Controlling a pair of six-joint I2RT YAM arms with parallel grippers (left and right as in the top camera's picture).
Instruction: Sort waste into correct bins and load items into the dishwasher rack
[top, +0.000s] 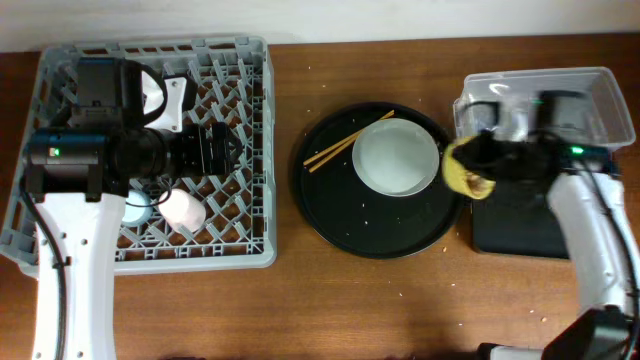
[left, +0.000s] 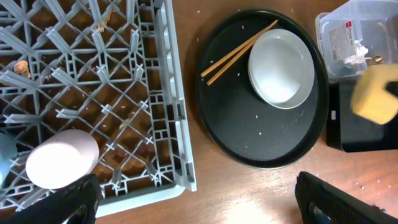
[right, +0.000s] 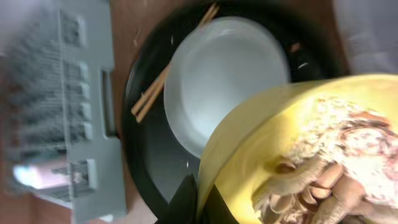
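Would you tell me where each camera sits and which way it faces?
Overhead: above the table, looking straight down on dishwasher rack, round black tray, left arm, right arm.
Left wrist: over the rack's edge, looking down at pink cup and tray; its fingertips show.
Right wrist: behind the held yellow bowl, facing the tray; both fingertips show.
Shared: all three show the plate and chopsticks.

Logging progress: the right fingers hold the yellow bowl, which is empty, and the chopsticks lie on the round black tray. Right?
Not empty: the right wrist view shows brownish food scraps inside the yellow bowl. The right fingers do hold it, and the chopsticks lie on the round black tray.
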